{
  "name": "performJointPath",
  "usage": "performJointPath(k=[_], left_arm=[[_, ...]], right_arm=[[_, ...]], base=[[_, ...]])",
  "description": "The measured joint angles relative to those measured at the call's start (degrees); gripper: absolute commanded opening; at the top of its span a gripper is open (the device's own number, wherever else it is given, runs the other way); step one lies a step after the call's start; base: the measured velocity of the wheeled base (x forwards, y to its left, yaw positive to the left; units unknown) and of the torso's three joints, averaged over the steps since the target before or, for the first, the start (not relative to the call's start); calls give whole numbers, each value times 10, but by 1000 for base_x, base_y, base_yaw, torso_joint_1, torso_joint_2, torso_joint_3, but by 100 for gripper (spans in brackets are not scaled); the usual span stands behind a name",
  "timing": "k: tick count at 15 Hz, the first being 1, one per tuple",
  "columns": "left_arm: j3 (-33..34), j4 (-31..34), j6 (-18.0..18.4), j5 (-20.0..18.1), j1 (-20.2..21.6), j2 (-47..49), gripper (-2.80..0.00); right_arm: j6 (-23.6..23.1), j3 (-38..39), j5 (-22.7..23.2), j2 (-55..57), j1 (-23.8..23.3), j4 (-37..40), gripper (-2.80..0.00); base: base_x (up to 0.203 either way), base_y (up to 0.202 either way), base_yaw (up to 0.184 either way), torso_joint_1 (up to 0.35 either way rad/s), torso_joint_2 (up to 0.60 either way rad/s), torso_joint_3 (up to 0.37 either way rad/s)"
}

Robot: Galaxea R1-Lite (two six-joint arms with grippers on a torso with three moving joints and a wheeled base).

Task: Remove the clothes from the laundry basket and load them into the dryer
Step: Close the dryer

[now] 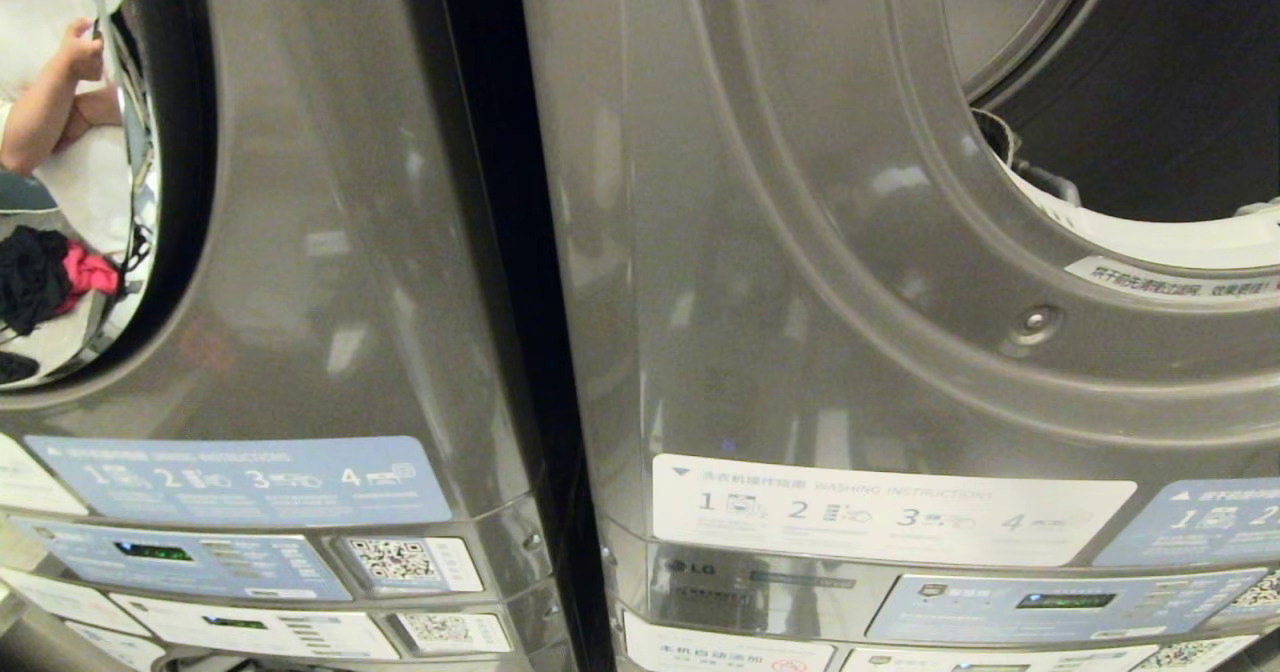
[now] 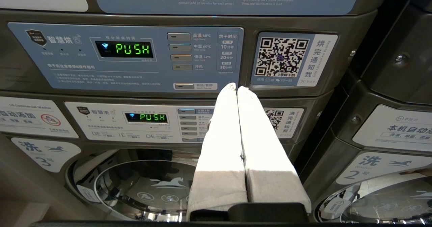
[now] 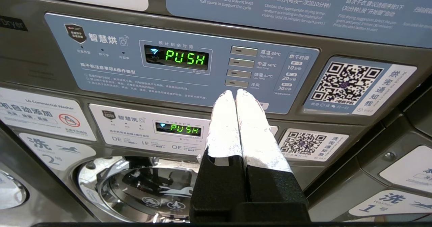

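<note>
The right gripper (image 3: pixel 235 93) was closed with nothing between its white-wrapped fingers (image 3: pixel 221 125), hanging in front of the dryer control panel (image 3: pixel 111 68) whose display (image 3: pixel 182 57) read PUSH. The left gripper (image 2: pixel 236 86) was likewise pressed shut and empty, before a matching panel (image 2: pixel 84 68) on the neighbouring stack. In the head view neither arm appeared; the open dryer drum (image 1: pixel 1150 82) gaped at upper right, no clothes visible inside it. No laundry basket was directly in view, though dark and pink clothes (image 1: pixel 45 277) showed mirrored in the left machine's door glass (image 1: pixel 135 202). The risk, as I judged it: fingertips this near the buttons (image 3: pixel 243 51) could press one accidentally.
</note>
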Motion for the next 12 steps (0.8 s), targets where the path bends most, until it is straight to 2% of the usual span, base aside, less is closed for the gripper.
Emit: performJointPath(k=[12], left_arm=[[0,1,0,0,0,0,-280]], right_arm=[[2,5,1,-1,0,-12,-280]], base=[[0,0,0,0,0,0]])
